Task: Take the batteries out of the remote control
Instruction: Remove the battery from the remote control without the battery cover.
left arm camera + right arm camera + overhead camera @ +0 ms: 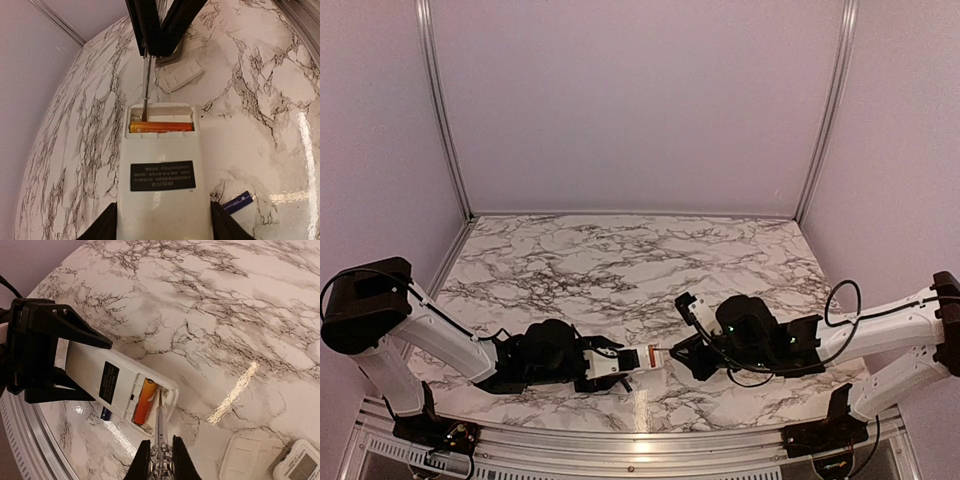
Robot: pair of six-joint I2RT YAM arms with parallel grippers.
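My left gripper [162, 225] is shut on the white remote control [162, 160], which lies back-up with its battery compartment uncovered. One orange battery [161, 127] lies across that compartment; the slot beside it looks bare. My right gripper [159, 460] is shut on a clear-handled screwdriver [160, 430], whose tip sits inside the compartment next to the orange battery [144, 401]. A dark blue battery [237, 201] lies loose on the marble by my left gripper's right finger. In the top view both grippers meet at the remote [638, 358] near the front edge.
A flat white cover [241, 456] lies on the marble right of the screwdriver, and a white device with a display [300, 467] sits at the frame's corner beyond it. The table's metal front rim [640, 440] runs close in front of the grippers.
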